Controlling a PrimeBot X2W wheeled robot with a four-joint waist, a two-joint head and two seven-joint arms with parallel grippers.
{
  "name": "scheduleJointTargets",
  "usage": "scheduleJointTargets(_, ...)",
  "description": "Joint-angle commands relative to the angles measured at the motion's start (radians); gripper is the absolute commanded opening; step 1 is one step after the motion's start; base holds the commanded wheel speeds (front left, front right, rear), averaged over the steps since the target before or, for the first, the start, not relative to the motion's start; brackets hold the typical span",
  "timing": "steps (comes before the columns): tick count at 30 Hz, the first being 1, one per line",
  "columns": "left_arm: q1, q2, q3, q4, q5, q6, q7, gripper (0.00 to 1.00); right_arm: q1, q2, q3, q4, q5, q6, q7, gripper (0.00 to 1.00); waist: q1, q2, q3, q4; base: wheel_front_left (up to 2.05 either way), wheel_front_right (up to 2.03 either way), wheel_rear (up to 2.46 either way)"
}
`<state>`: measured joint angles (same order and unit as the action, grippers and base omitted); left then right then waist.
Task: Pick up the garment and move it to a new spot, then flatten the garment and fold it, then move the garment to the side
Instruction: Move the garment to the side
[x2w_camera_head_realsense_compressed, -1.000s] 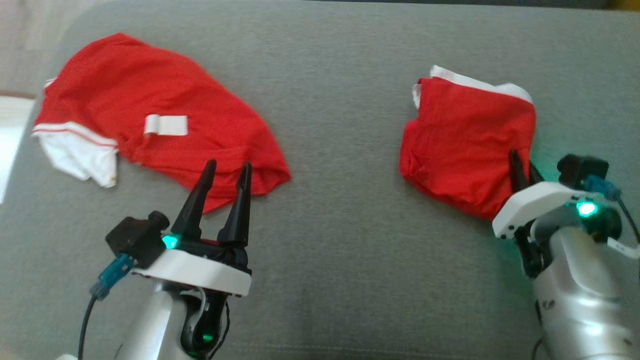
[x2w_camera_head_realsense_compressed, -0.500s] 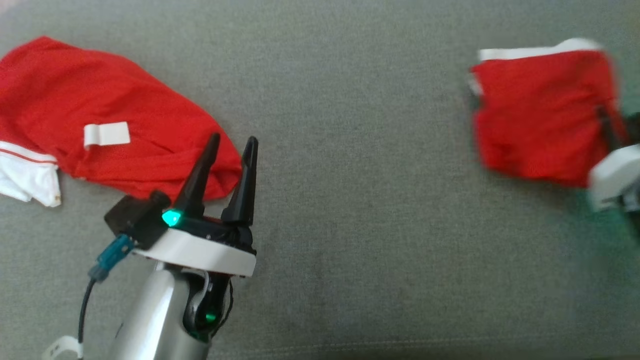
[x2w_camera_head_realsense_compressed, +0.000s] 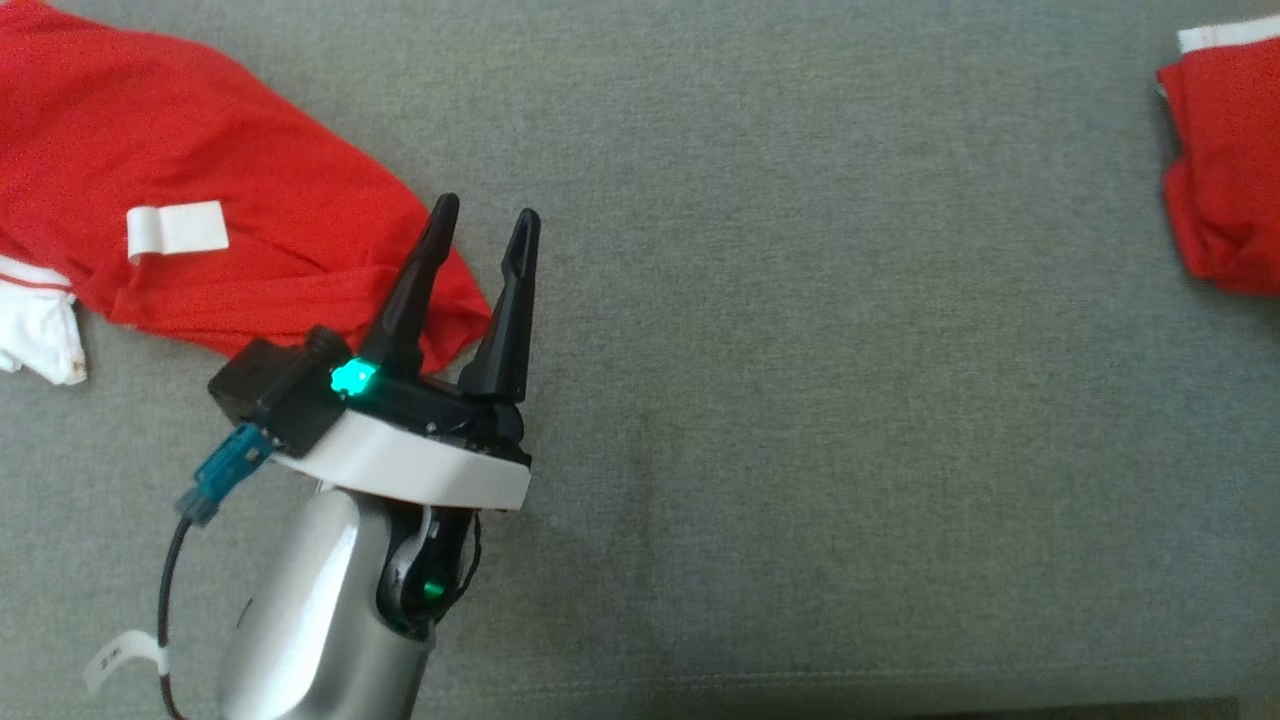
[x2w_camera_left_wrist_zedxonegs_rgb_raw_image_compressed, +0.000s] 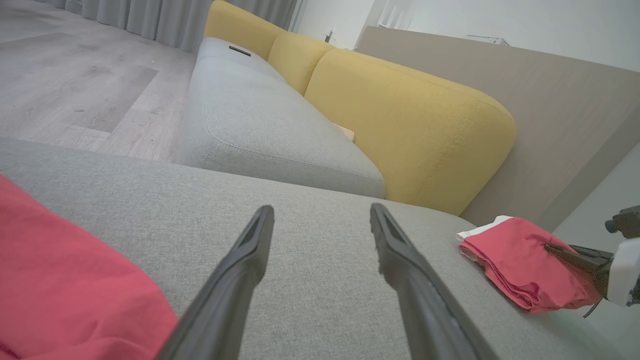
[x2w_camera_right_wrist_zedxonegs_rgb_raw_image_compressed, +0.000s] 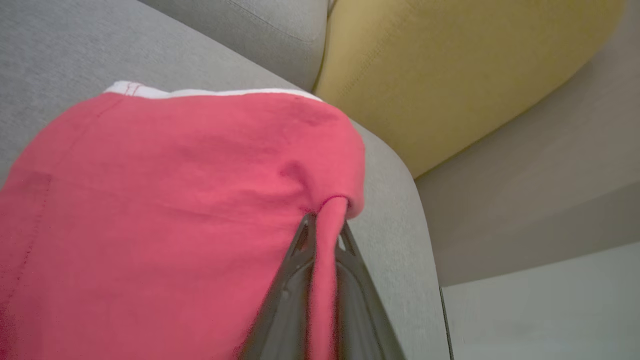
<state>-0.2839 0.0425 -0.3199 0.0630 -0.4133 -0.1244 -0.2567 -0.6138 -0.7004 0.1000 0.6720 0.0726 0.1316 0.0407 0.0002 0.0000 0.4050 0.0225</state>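
**Folded red garment (x2w_camera_right_wrist_zedxonegs_rgb_raw_image_compressed: 175, 200) pinched at right end of grey cushion (x2w_camera_head_realsense_compressed: 800, 400)**

Gripped at a raised ridge of cloth near one corner by the clenched right gripper (x2w_camera_right_wrist_zedxonegs_rgb_raw_image_compressed: 325, 220). Likely light, soft and limp; apt to drag or come unfolded under a one-corner pull, so better taken through all layers at the folded edge. Red knit, white band along the far side. Left gripper (x2w_camera_head_realsense_compressed: 488, 208) released, fingers spread wide, beside a loose red shirt (x2w_camera_head_realsense_compressed: 200, 150).

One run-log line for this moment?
stage: side move | right hand: shut on folded red garment | left hand: open, empty, above grey cushion | red shirt: unfolded, beside left hand
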Motion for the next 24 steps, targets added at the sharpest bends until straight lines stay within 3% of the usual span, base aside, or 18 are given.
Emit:
scheduleJointTargets(1, -0.026, 0.008, 0.020, -0.038, 0.010, -0.006, -0.005, 1.00, -0.012, -0.043, 0.004, -0.035, -0.009, -0.001, 0.002, 0.00, -0.0002, 0.0000, 0.006, 0.004, 0.00, 0.00, 0.00)
scheduleJointTargets(7, -0.034, 0.008, 0.016, -0.031, 0.005, -0.006, -0.005, 1.00, -0.004, -0.018, -0.053, -0.046, -0.013, -0.001, 0.025, 0.00, -0.0002, 0.0000, 0.006, 0.011, 0.00, 0.00, 0.00)
scheduleJointTargets(8, -0.033, 0.008, 0.018, -0.028, 0.005, -0.006, -0.005, 1.00, 0.001, -0.011, -0.062, -0.048, -0.012, -0.001, 0.028, 0.08, -0.0002, 0.0000, 0.002, 0.011, 0.00, 0.00, 0.00)
scheduleJointTargets(9, -0.032, 0.008, 0.019, -0.025, 0.006, -0.006, -0.005, 1.00, 0.005, -0.002, -0.073, -0.053, -0.010, -0.001, 0.028, 0.43, -0.0002, 0.0000, -0.003, 0.010, 0.00, 0.00, 0.00)
scheduleJointTargets(10, -0.030, 0.008, 0.019, -0.022, 0.006, -0.006, -0.005, 1.00, 0.008, 0.008, -0.089, -0.056, -0.008, -0.001, 0.029, 1.00, -0.0002, 0.0000, -0.010, 0.009, 0.00, 0.00, 0.00)
scheduleJointTargets(18, 0.002, 0.008, 0.027, -0.007, -0.002, -0.006, -0.005, 1.00, 0.045, 0.097, -0.116, -0.148, 0.009, -0.001, 0.036, 1.00, -0.0002, 0.0000, -0.114, 0.005, 0.00, 0.00, 0.00)
scheduleJointTargets(24, 0.068, 0.008, 0.066, -0.002, -0.004, -0.006, -0.005, 1.00, 0.079, 0.239, -0.087, -0.276, 0.048, -0.001, -0.011, 1.00, -0.0002, 0.0000, -0.230, 0.014, 0.00, 0.00, 0.00)
